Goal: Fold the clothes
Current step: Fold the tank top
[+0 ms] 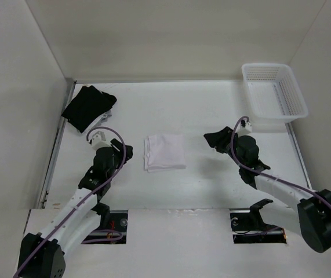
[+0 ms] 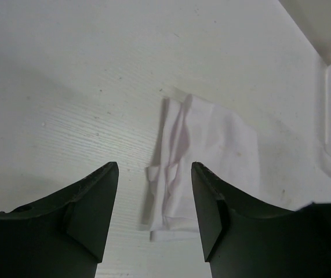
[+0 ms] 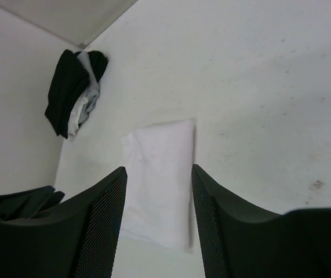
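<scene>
Gripping state, left gripper (image 1: 127, 153): jaws spread wide, nothing between them; lower left of centre in the top view, near the clothes' left edge, not touching.
Right gripper (image 1: 211, 139): jaws spread wide, holding nothing; right of centre, apart from the clothes, tips toward them.
Clothes (image 1: 165, 152): white, folded into a compact rectangle, flat on the table (image 1: 211, 188), centre frame between both grippers; left edge shows wrinkled layers.
Black garment pile (image 1: 87, 106): upper left, far corner.
Basket (image 1: 295, 99): white mesh, upper right, far corner.
</scene>
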Controlling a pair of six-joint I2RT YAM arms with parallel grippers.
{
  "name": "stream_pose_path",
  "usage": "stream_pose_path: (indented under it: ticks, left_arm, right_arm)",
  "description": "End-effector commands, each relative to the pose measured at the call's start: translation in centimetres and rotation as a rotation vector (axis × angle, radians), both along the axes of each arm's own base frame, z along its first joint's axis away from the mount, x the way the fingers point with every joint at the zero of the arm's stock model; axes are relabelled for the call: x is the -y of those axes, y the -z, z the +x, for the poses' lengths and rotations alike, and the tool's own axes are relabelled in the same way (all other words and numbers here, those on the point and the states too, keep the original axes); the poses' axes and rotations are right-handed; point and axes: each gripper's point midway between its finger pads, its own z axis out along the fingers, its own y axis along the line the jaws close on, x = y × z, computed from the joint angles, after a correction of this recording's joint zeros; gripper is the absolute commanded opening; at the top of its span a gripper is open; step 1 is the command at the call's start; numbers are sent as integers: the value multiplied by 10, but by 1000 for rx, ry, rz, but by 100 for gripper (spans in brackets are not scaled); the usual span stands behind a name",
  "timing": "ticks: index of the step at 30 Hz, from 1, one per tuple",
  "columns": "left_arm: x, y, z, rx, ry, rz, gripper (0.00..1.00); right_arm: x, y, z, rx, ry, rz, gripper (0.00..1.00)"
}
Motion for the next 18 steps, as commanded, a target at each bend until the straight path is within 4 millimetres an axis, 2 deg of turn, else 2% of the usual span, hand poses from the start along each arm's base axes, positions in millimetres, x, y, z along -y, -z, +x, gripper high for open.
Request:
stream_pose_path:
  ticks: [1,4,12,18]
  left_arm:
    - [0,-24,10,34,14,-7,51]
    - [-3,-22,11,28,8,4,51]
    - [-5,8,8,-53,17,53,49]
    - [-13,0,9,-24,8,81,49]
  right_arm:
    - [31,-19,7,116,118,-21,54]
    - [53,-11,10,108,191,-36,55]
    - [67,-17,7,128,217,-24,56]
    - [75,-13,10,116,241,-22,56]
